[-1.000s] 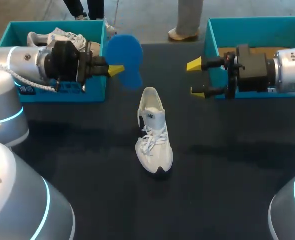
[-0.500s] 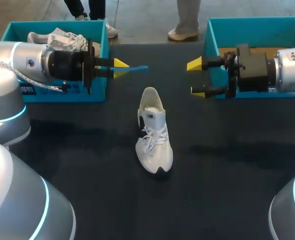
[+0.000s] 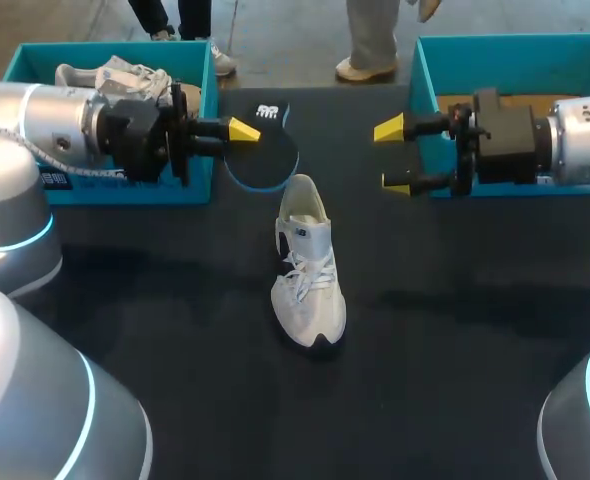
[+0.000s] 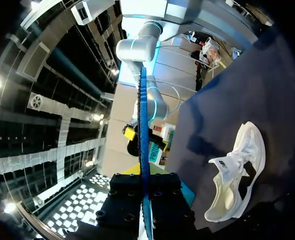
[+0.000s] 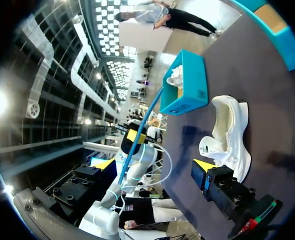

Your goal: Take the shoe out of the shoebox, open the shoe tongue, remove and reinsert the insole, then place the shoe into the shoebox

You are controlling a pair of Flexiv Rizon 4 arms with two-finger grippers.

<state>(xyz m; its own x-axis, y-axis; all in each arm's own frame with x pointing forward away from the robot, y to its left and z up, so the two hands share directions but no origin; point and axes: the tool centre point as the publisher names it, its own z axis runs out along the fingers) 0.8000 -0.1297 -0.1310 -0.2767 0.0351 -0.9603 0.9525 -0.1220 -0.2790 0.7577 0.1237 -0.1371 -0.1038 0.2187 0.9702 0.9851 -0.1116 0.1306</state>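
Observation:
A white shoe (image 3: 310,265) stands upright on the dark table, toe toward me; it also shows in the wrist views (image 4: 237,175) (image 5: 227,135). My left gripper (image 3: 240,130) is shut on the side edge of the insole (image 3: 265,145), near its middle, held in the air just behind the shoe, dark top face up with a blue rim. From the left wrist the insole (image 4: 143,140) appears edge-on between the fingers of that gripper (image 4: 144,172). My right gripper (image 3: 395,156) hangs open and empty to the right of the shoe, fingers spread wide (image 5: 152,165).
A teal shoebox (image 3: 115,188) at the back left holds another white shoe (image 3: 125,75). A second teal shoebox (image 3: 420,75) stands at the back right, behind my right arm. A person's feet stand beyond the far table edge.
The left wrist has rolled, turning the insole from blue underside facing up, through edge-on, to dark top face up. The shoe and the right arm have not moved.

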